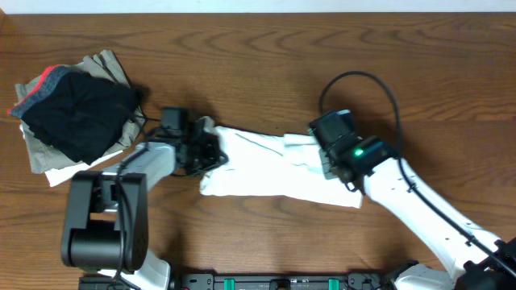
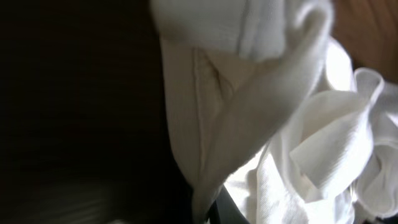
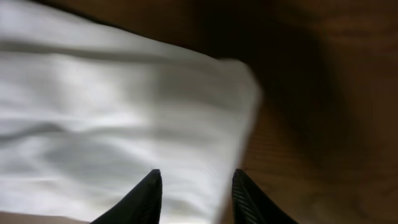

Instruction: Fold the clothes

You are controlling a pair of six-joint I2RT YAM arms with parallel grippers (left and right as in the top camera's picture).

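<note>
Left gripper [image 1: 211, 151] is clamped on the clothes' [image 1: 266, 173] left end.
Clothes are laid mid-table [image 1: 258, 64]; right gripper [image 3: 196, 185] is held narrowly parted over their right end, grip undetermined.

- No text, label, brand, number or sign could be read in any of the views.
</note>
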